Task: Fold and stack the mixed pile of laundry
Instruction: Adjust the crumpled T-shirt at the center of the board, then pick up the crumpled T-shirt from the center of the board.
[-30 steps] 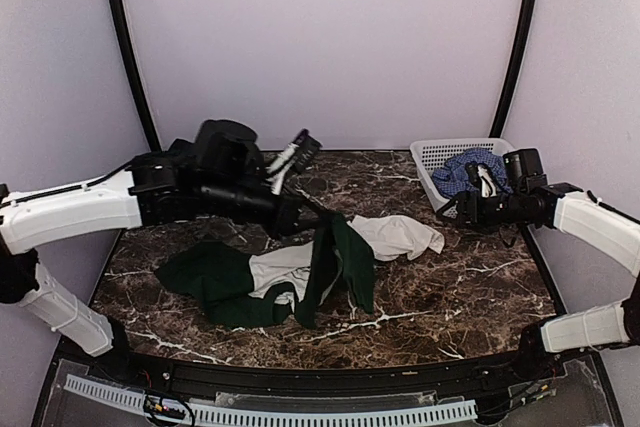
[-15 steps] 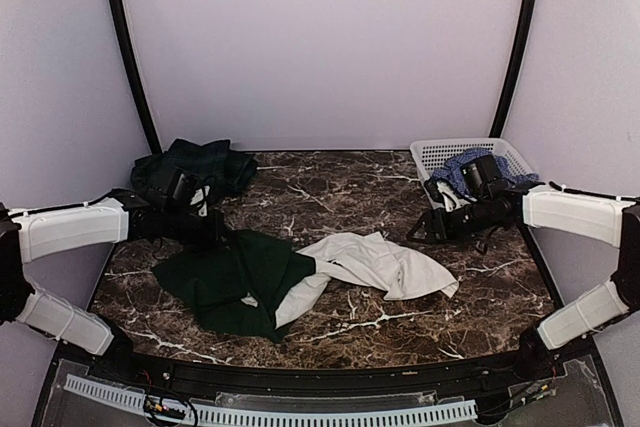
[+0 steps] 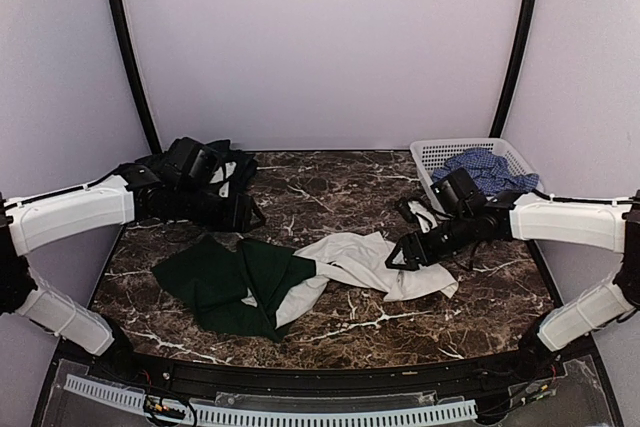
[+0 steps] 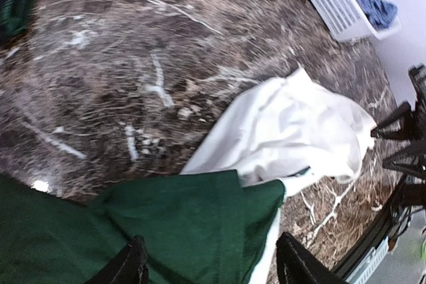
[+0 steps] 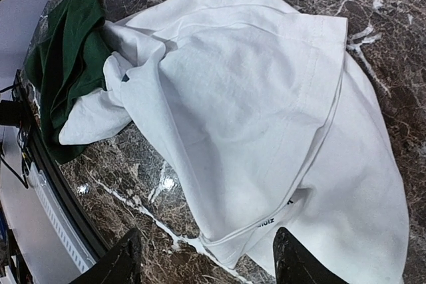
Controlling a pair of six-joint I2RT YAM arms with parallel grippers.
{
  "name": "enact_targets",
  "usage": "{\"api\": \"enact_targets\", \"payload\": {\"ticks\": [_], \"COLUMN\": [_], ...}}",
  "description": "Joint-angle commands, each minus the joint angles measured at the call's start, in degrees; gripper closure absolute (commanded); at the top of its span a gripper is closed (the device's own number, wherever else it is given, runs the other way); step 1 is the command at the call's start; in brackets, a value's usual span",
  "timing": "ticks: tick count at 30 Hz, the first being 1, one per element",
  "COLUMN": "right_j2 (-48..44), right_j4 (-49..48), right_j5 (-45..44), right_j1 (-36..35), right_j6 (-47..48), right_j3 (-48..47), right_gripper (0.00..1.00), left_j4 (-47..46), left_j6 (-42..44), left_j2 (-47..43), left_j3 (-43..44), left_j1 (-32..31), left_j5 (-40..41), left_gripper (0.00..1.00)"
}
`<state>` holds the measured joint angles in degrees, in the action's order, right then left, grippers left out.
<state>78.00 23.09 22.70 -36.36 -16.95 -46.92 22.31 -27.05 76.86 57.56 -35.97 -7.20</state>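
White-and-green garment [image 3: 352,259] on the table [image 3: 330,187], directly beneath the right pincer [image 3: 403,253].

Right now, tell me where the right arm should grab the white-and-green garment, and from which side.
Probably the seamed white hem of the white-and-green garment, taken from above at its right end: that edge lies flat and uncovered, right under the open right gripper.

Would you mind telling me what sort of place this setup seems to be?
Probably a staged robotics test enclosure rather than a home: plain white backdrop walls with black curved poles, a marble-patterned table, and a white lattice basket.
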Motion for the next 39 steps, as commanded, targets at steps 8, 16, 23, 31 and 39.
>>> {"api": "enact_targets", "payload": {"ticks": [8,16,23,31,39], "right_j2": [8.05,14.88,10.52,1.18,-11.87], "right_j4": [-0.88,2.18,5.10,6.23,11.26], "right_j5": [-7.97,-18.30,-25.42,-25.08,-23.39], "right_j1": [-7.25,-11.16,-10.69,-3.40,5.49], "right_j6": [-3.19,-5.86,-6.98,-6.42,-4.38], "right_j3": [-0.44,-2.67,-3.73,-3.11,-3.39], "right_gripper": [0.25,0.26,0.53,1.00,1.00], "left_j4": [6.91,11.45,12.63,8.19,7.96], "left_j6": [4.65,1.32,0.53,0.02,-0.33], "left_j2": [17.51,22.88,19.53,7.24,-3.09], "left_j3": [9.64,10.41,9.21,2.27,0.01], "left_j1": [-13.21,-13.52,-11.10,1.10,11.10], "left_j5": [4.85,13.14,18.06,11.91,6.67], "left_gripper": [0.34,0.40,0.81,1.00,1.00]}}
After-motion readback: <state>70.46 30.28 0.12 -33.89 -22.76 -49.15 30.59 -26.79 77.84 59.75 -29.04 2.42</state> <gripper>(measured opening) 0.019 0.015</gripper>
